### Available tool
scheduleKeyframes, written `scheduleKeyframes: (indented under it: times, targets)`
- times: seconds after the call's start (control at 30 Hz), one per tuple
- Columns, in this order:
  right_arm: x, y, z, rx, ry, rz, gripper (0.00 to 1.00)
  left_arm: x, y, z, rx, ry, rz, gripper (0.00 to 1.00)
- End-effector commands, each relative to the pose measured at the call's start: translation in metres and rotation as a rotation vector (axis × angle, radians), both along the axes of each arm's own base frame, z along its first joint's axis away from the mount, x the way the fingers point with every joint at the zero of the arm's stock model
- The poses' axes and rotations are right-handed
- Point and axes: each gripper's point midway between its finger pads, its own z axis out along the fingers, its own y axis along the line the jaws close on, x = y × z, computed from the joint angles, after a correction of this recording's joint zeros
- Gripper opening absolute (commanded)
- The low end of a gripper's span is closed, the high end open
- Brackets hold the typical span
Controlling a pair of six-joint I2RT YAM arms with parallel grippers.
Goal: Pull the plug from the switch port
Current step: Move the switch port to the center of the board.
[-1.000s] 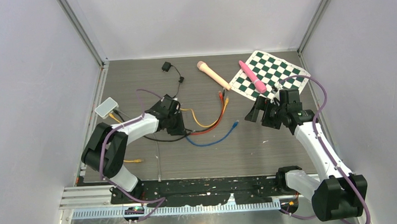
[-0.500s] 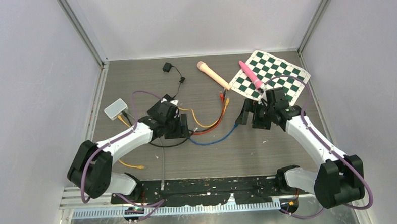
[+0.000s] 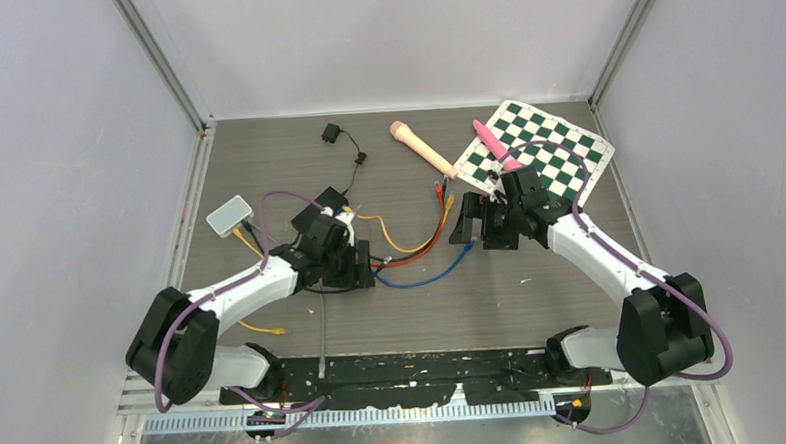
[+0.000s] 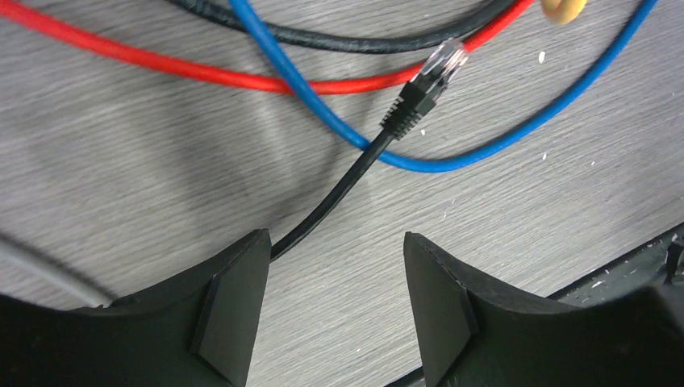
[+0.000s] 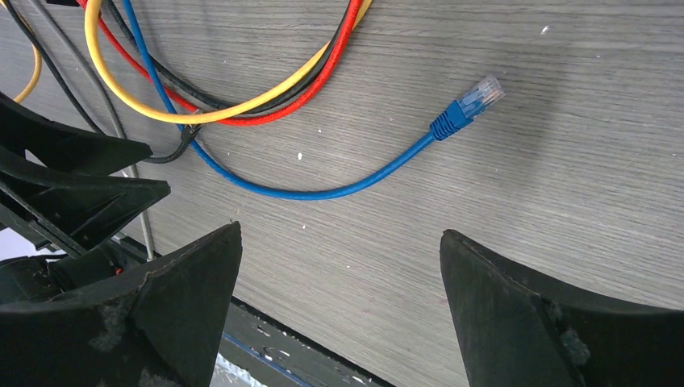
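Note:
The white switch (image 3: 231,215) lies at the left of the table, with yellow and black cables running to it. A black plug (image 4: 423,89) with a clear tip lies loose on the table across the red and blue cables, in no port. Its black cable (image 4: 339,189) runs back beside my left finger. My left gripper (image 4: 336,274) (image 3: 363,263) is open just behind it, with bare table between the fingers. My right gripper (image 5: 339,258) (image 3: 461,225) is wide open and holds nothing. It hovers near the blue plug (image 5: 468,107) (image 3: 467,246).
Red, yellow, blue and black cables (image 3: 410,251) tangle between the two grippers. A checkered mat (image 3: 556,160) with a pink pen (image 3: 491,143) sits at the back right, with a peach stick (image 3: 421,148) and a black adapter (image 3: 331,133) nearby. A grey cable (image 3: 322,330) lies near the black front strip.
My left gripper has opened and let go of the black cable while moving nearer. The right arm has swung left toward the cables, staying open.

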Motion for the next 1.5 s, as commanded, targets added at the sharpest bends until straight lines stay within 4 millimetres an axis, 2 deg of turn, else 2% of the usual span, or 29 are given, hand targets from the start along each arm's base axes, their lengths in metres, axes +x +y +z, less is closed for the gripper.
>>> scheduleKeyframes:
  times: [0.0, 0.07, 0.17, 0.33, 0.5, 0.63, 0.77, 0.83, 0.9, 0.97, 1.1, 1.13, 1.2, 1.4, 1.47]
  targets:
    - [0.015, 0.007, 0.017, 0.022, -0.058, 0.0, 1.0, 0.023, -0.026, 0.018, -0.076, -0.08, -0.097, 0.64]
    - [0.016, 0.008, 0.017, 0.022, -0.058, 0.0, 1.0, 0.023, -0.032, 0.017, -0.083, -0.069, -0.133, 0.62]
    - [0.017, 0.009, 0.017, 0.023, -0.058, 0.003, 1.0, 0.013, -0.037, 0.011, -0.103, -0.02, -0.165, 0.53]
    - [0.023, 0.011, 0.02, 0.018, -0.07, 0.01, 1.0, -0.02, -0.034, -0.008, -0.129, 0.063, -0.166, 0.4]
    - [0.033, 0.02, 0.018, 0.0, -0.058, 0.035, 1.0, -0.053, -0.018, -0.027, -0.132, 0.147, -0.115, 0.29]
    - [0.041, 0.033, 0.014, -0.012, -0.048, 0.067, 1.0, -0.073, -0.002, -0.037, -0.128, 0.182, -0.053, 0.27]
    - [0.047, 0.05, 0.009, -0.03, -0.038, 0.12, 0.99, -0.082, 0.015, -0.042, -0.09, 0.189, 0.011, 0.27]
    - [0.053, 0.052, 0.005, -0.067, -0.031, 0.127, 0.97, -0.076, 0.008, -0.031, -0.134, 0.138, -0.007, 0.34]
    - [0.057, 0.055, 0.003, -0.077, -0.02, 0.131, 0.97, -0.065, -0.003, -0.008, -0.193, 0.066, -0.04, 0.43]
    - [0.059, 0.058, 0.004, -0.072, -0.018, 0.137, 0.97, -0.048, -0.013, 0.023, -0.238, -0.051, -0.074, 0.5]
    - [0.058, 0.064, 0.004, -0.059, -0.014, 0.133, 0.97, -0.005, -0.002, 0.073, -0.176, -0.301, -0.019, 0.73]
    - [0.056, 0.066, 0.002, -0.058, -0.009, 0.136, 0.97, 0.004, 0.002, 0.076, -0.145, -0.333, -0.006, 0.79]
    - [0.052, 0.067, 0.001, -0.059, -0.004, 0.138, 0.96, 0.015, 0.006, 0.075, -0.081, -0.341, 0.002, 0.84]
    - [0.042, 0.064, -0.003, -0.06, -0.002, 0.136, 0.96, 0.029, -0.011, 0.042, -0.004, -0.232, -0.114, 0.79]
    - [0.04, 0.06, -0.003, -0.072, -0.01, 0.133, 0.96, 0.032, -0.018, 0.038, -0.018, -0.221, -0.14, 0.78]
